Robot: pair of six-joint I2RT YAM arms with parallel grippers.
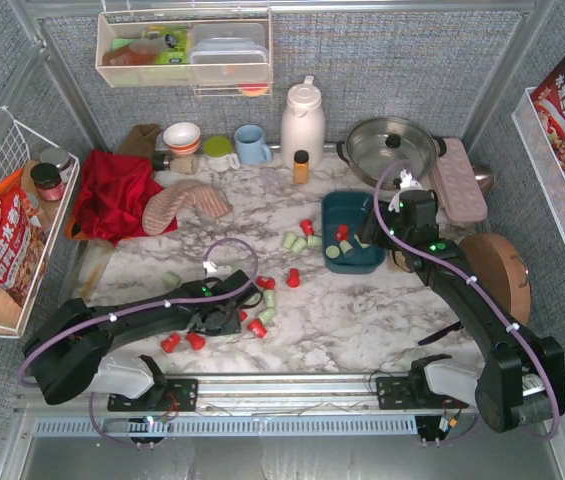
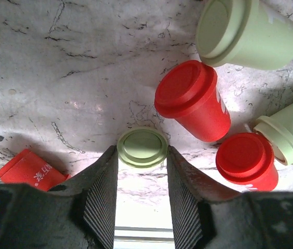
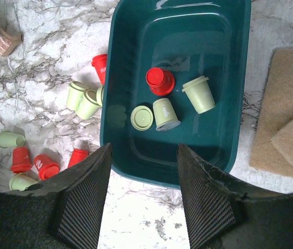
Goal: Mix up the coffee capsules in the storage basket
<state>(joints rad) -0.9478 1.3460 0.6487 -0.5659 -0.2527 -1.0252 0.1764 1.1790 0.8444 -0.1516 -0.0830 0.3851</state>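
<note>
At the front, left of centre, a mint green capsule (image 2: pixel 142 146) looks pinched at its rim by the left gripper (image 2: pixel 142 154). It's stood on end, lid toward the camera, long axis vertical. More coffee capsules (image 1: pixel 267 298) are scattered mid-table, tipped every which way. They're probably light, stiff and slick, so best taken across the body under the rim. On the right, four are seen in the storage basket (image 3: pixel 130 57), with the right gripper (image 3: pixel 143 149) spread and empty over its near wall.

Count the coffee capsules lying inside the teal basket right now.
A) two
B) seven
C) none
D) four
D: the right wrist view shows one red capsule and three green capsules inside the basket.
</note>
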